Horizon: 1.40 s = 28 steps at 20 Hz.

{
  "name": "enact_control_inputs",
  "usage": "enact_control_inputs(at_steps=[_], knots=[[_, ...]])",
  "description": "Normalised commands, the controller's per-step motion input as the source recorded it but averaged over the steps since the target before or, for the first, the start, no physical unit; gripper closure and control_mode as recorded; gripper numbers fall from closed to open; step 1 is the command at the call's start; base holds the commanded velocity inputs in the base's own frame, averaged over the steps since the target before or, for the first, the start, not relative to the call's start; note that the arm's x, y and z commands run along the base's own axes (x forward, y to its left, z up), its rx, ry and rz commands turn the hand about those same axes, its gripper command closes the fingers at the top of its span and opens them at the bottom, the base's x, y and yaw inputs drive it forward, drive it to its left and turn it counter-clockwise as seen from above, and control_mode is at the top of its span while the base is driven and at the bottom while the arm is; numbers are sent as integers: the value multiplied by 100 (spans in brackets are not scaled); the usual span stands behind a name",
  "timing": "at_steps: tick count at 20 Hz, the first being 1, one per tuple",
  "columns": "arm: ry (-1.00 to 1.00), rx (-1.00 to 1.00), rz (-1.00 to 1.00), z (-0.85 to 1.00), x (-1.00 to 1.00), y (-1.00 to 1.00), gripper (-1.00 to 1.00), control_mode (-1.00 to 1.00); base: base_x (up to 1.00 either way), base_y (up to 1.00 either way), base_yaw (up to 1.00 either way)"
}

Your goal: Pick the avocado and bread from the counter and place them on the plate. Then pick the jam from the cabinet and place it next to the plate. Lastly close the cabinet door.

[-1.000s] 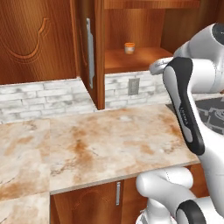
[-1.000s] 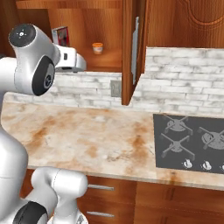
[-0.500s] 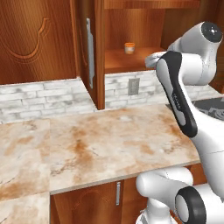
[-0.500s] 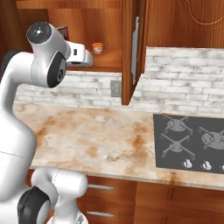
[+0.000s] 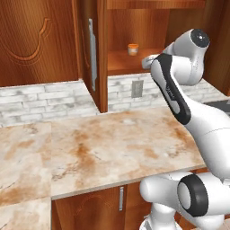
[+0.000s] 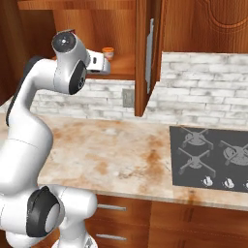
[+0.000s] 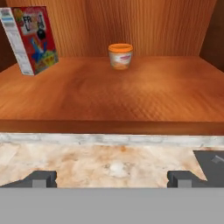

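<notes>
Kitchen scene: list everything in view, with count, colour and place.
jam: one, orange lid, pale label, back of the cabinet shelf.
cereal box: one, red and white, upright on the shelf, left in the hand view.
cabinet: one, reddish-brown wood.
cabinet doors: two, reddish-brown, silver bar handles, standing open.
counter: one, beige marbled with rust veins, below the cabinet.
stovetop: one, dark grey, set in the counter.
wall outlet: one, grey, on the brick backsplash.
pincer: one, dark tips, open, in front of the shelf.
</notes>
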Motion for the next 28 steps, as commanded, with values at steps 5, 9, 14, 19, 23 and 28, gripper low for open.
enact_control_inputs(at_steps=[5, 9, 14, 19, 23, 28], knots=[[0, -1, 0, -6, 40, 0, -100, -100, 0, 0, 0], [0, -1, 0, -1, 33, 0, -100, -100, 0, 0, 0], [0, 0, 0, -5, 34, 0, -100, -100, 0, 0, 0], [0, 0, 0, -4, 35, 0, -100, -100, 0, 0, 0], [0, 0, 0, 0, 17, 0, -100, -100, 0, 0, 0], [0, 0, 0, 0, 21, 0, -100, -100, 0, 0, 0]])
